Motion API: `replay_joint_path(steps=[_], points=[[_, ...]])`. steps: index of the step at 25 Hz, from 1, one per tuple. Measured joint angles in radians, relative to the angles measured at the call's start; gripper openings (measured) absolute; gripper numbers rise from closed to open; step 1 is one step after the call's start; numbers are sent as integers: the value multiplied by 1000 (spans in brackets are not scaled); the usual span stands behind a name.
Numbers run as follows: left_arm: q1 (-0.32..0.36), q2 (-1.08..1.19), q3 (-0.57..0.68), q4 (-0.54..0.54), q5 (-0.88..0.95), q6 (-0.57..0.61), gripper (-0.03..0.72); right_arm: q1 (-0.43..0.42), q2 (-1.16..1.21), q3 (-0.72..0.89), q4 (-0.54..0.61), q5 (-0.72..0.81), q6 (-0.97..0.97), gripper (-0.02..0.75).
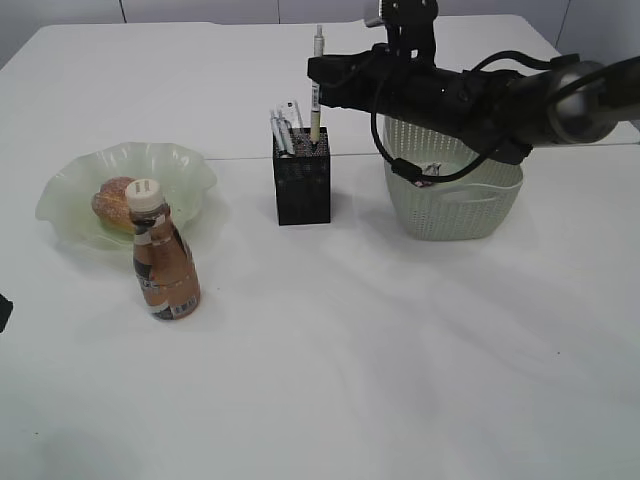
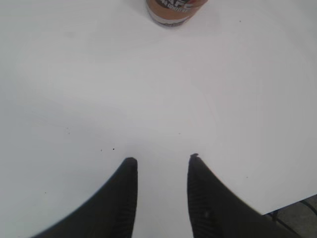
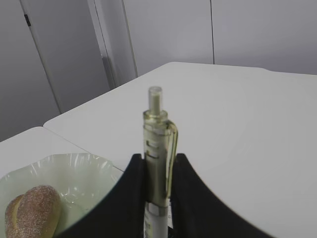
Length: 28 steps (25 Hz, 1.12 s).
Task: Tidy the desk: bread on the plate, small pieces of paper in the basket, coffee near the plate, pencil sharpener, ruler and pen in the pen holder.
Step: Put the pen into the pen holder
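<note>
My right gripper (image 1: 317, 75) is shut on a pale green pen (image 1: 316, 85), held upright with its lower end inside the black mesh pen holder (image 1: 302, 185); the pen shows clamped between the jaws in the right wrist view (image 3: 158, 144). The holder also has a few white items standing in it. The bread (image 1: 113, 199) lies on the green wavy plate (image 1: 60, 190), also seen in the right wrist view (image 3: 32, 210). The coffee bottle (image 1: 163, 255) stands just in front of the plate. My left gripper (image 2: 161, 158) is open and empty over bare table, the bottle's base (image 2: 171, 12) ahead.
A pale green basket (image 1: 452, 195) stands right of the pen holder, under my right arm, with small paper pieces (image 1: 428, 170) inside. The near table edge shows at the lower right of the left wrist view (image 2: 292, 203).
</note>
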Motion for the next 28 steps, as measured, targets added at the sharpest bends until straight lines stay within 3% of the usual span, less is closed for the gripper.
replay_joint_path(steps=[9, 17, 21, 24, 26, 28], points=[[0, 0, 0, 0, 0, 0, 255, 0, 35, 0, -2, -2, 0, 142], [0, 0, 0, 0, 0, 0, 255, 0, 35, -1, -2, -2, 0, 337], [0, 0, 0, 0, 0, 0, 255, 0, 35, -1, -2, 4, 2, 355], [0, 0, 0, 0, 0, 0, 255, 0, 15, -1, -19, 134, 84, 356], [0, 0, 0, 0, 0, 0, 255, 0, -26, -1, -112, 283, 200, 357], [0, 0, 0, 0, 0, 0, 255, 0, -80, -1, -328, 349, 394, 357]])
